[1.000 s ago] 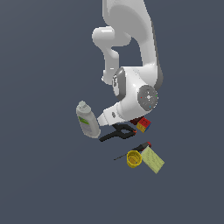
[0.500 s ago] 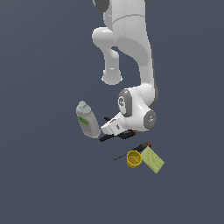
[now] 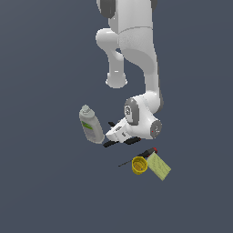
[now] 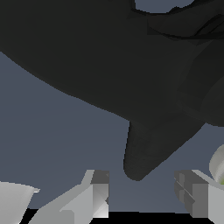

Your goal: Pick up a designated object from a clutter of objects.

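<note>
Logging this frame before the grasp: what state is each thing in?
claw: open, fingers either side of the clamp
black spring clamp: lying on the floor, not lifted
white bottle: tilted, beside the claw
yellow cup: mouth showing, touching the box
pale yellow box: flat
thin tool: lying flat

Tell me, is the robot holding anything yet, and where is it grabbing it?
Nothing is held yet. The end effector is open, its fingers apart on either side of a rounded part of the black spring clamp, right down over it.
</note>
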Controlling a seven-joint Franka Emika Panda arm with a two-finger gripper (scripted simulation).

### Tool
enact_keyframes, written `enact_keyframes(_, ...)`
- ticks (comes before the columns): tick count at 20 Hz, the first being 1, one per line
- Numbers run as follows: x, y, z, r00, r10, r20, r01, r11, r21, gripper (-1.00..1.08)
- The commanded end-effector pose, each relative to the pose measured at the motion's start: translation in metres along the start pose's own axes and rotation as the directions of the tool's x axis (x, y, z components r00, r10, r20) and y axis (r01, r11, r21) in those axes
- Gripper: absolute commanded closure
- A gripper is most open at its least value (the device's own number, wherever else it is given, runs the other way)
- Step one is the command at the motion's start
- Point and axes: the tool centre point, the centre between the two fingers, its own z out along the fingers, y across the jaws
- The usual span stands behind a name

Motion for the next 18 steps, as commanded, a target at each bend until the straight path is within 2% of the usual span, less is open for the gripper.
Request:
enact_keyframes(1, 0.000, 0.000, 0.001, 1.000, 0.000, 0.000, 0.000, 1.000, 0.000, -0.20)
enact_keyframes(12, -0.001, -0.001, 0.030, 1.000, -0.005, 0.003, 0.005, 1.000, -0.001, -0.20)
enact_keyframes(13, -0.001, -0.001, 0.030, 1.000, -0.005, 0.003, 0.005, 1.000, -0.001, 1.08)
enact_keyframes(18, -0.001, -0.001, 0.030, 1.000, -0.005, 0.003, 0.005, 1.000, -0.001, 1.08)
